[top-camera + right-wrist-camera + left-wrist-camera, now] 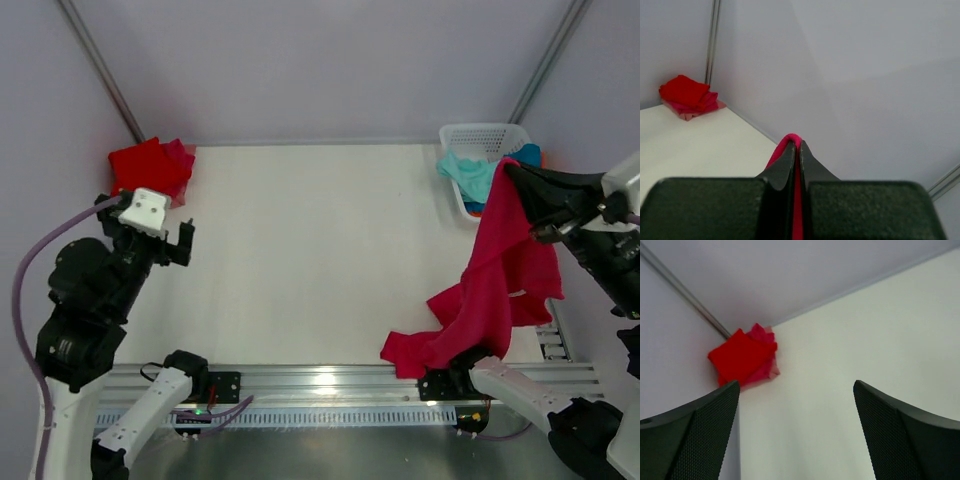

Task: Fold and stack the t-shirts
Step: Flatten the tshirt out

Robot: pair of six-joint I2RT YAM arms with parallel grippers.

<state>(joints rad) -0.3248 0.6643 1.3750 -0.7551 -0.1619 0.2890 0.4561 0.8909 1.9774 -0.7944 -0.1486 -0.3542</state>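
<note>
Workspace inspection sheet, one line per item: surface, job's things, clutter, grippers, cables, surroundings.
Surface: white table, flat.
Job's things: folded red stack in far-left corner; crimson t-shirt hanging from right gripper, tail draped on the table's near edge; mint-green t-shirt in basket.
Clutter: nothing seen.
Grippers: left gripper open, empty; right gripper shut on crimson t-shirt.
Cables: purple cable looping off left arm.
Surroundings: white walls, metal frame poles.

The right fingers pinch a crimson-pink t-shirt high, and its lower end lies on the tabletop near the front edge. A folded red stack sits in the far left corner, well below the left fingers. A white basket holds a mint-green t-shirt.
</note>
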